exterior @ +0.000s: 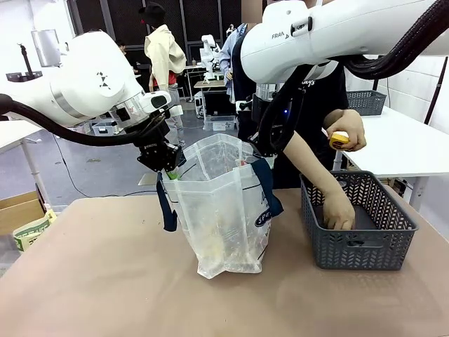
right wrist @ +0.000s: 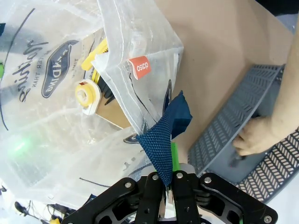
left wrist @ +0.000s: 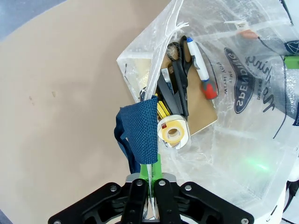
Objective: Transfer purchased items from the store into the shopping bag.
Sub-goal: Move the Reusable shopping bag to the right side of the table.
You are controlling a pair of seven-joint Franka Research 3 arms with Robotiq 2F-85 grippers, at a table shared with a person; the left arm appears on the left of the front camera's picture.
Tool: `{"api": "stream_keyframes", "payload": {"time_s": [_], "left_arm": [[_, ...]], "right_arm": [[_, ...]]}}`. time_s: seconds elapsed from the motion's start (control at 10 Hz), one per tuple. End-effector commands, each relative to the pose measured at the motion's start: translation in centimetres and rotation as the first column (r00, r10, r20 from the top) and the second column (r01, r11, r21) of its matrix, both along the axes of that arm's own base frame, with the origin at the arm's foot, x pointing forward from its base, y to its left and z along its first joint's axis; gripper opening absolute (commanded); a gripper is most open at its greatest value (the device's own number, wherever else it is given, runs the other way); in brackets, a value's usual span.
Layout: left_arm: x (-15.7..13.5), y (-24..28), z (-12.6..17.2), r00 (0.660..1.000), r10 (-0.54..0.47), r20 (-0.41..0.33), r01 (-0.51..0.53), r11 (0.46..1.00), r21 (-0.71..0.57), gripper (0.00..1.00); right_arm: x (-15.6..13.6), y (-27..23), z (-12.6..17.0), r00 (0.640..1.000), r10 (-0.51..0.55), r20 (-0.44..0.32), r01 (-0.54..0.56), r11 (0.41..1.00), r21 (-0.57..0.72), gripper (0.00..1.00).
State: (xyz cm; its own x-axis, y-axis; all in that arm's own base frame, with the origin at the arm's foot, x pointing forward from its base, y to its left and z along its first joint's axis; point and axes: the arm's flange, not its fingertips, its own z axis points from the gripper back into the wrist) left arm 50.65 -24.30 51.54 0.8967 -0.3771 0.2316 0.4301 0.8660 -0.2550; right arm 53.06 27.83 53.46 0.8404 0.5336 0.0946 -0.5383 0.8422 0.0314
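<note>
Pinching opposite rims of the shopping bag (exterior: pixel 224 210), the left fingers (exterior: pixel 167 167) and right fingers (exterior: pixel 261 153) could lose the thin plastic, collapsing its mouth.

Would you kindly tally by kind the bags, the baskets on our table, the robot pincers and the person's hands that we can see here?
shopping bag: 1
grey basket: 1
pincers: 2 (left pincer, right pincer, each shut on the bag's top edge)
person's hands: 2 (one hand in the basket, other hand holding a yellow item)
Total: 6
</note>
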Motion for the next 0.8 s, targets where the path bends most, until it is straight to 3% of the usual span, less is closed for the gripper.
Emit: {"api": "stream_keyframes", "payload": {"time_s": [0.0, 0.7], "left_arm": [[-0.21, 0.11, -0.13, 1.000, 0.014, 0.007, -0.014, 1.000, -0.002, 0.00], [-0.21, 0.11, -0.13, 1.000, 0.014, 0.007, -0.014, 1.000, -0.002, 0.00]], "right_arm": [[-0.02, -0.02, -0.08, 1.000, -0.006, -0.003, 0.006, 1.000, 0.001, 0.00], [-0.02, -0.02, -0.08, 1.000, -0.006, -0.003, 0.006, 1.000, 0.001, 0.00]]}}
